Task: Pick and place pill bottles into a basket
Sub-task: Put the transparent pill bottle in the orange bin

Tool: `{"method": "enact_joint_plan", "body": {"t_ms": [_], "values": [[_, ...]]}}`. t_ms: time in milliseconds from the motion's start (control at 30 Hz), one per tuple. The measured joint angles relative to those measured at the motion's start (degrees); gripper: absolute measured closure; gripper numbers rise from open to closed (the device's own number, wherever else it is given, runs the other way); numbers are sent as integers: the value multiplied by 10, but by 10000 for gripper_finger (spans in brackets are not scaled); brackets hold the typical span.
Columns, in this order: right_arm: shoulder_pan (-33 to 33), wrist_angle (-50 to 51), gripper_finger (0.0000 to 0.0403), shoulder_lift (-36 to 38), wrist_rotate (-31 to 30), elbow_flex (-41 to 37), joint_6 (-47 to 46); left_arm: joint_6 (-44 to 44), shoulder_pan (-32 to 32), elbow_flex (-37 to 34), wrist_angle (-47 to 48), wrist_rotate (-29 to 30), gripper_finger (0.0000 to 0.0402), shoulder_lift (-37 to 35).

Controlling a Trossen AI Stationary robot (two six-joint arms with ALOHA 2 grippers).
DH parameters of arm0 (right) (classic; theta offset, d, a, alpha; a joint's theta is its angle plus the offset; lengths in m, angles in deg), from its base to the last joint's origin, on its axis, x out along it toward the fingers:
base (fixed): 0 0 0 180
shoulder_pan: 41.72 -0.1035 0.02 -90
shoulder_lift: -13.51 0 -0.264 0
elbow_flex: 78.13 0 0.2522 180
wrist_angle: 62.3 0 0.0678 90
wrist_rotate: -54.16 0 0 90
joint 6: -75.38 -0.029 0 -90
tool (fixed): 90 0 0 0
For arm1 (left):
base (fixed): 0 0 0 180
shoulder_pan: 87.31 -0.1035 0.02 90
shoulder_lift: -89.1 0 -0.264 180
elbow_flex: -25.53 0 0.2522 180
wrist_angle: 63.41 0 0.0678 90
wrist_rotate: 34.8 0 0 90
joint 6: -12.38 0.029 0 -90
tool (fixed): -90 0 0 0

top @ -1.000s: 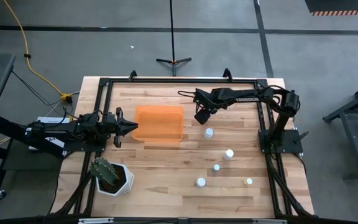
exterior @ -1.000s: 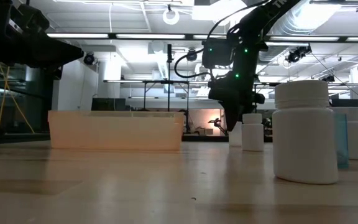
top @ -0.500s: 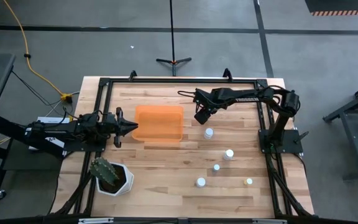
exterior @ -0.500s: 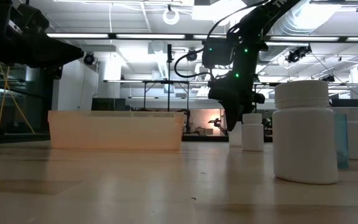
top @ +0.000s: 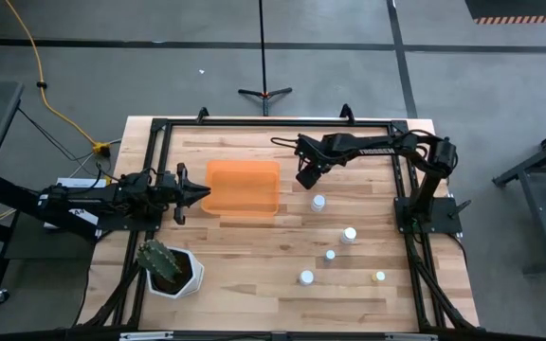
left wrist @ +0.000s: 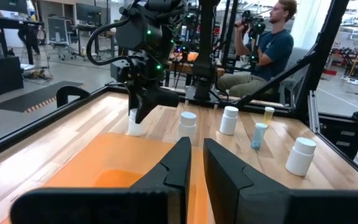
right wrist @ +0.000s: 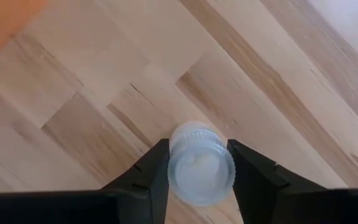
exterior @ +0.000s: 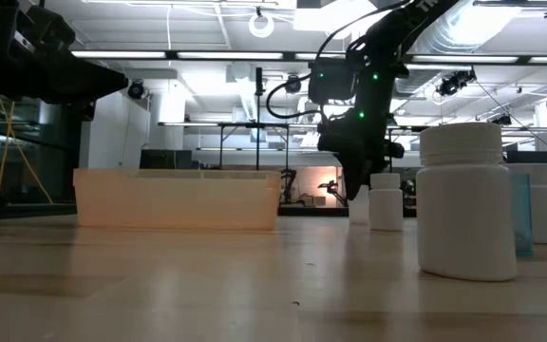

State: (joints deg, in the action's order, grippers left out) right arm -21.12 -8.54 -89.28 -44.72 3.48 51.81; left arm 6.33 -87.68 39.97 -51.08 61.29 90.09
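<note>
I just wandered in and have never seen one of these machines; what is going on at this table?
A two-armed robot is clearing pill bottles into an orange basket. The right gripper is down at the table beside the basket, its fingers around one bottle that stands on the wood. Five more bottles stand farther along the table, the nearest close by. The left gripper waits at the basket's other side. A potted cactus sits at one corner.

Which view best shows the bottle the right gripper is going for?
The right wrist view: the bottle sits cap-up between the right gripper's fingers, which flank it closely. The left wrist view shows it half hidden behind that gripper; in the high view the arm hides it, and the low view shows only part of it.
</note>
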Motion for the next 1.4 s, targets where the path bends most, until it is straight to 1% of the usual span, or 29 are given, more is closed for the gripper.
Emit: {"method": "enact_joint_plan", "body": {"t_ms": [133, 300, 433, 633, 733, 900, 1133, 1300, 1400], "values": [[0, 9, 268, 0, 14, 26, 5, 0, 0, 0, 0, 0, 323, 0], [-4, 28, 268, 0, 17, 72, 19, 0, 0, 0, 0, 0, 323, 0], [-22, 23, 267, 0, 24, 116, 44, 0, 0, 0, 0, 0, 323, 0], [-57, 9, 267, 0, 8, 177, 77, 0, 0, 0, 0, 0, 323, 0], [-72, -24, 268, 0, 11, 187, 92, 0, 0, 0, 0, 0, 323, 0], [-86, -92, 268, 0, 35, 185, 117, 0, 0, 0, 0, 0, 323, 0], [-89, -150, 268, -23, 35, 185, 138, 0, 0, 0, 0, 0, 323, 0], [-82, -155, 268, -56, 48, 188, 161, 0, 0, 0, -1, 3, 323, 0], [-78, -140, 268, -76, 48, 209, 162, 0, 0, 0, -1, 5, 323, 0]]}}
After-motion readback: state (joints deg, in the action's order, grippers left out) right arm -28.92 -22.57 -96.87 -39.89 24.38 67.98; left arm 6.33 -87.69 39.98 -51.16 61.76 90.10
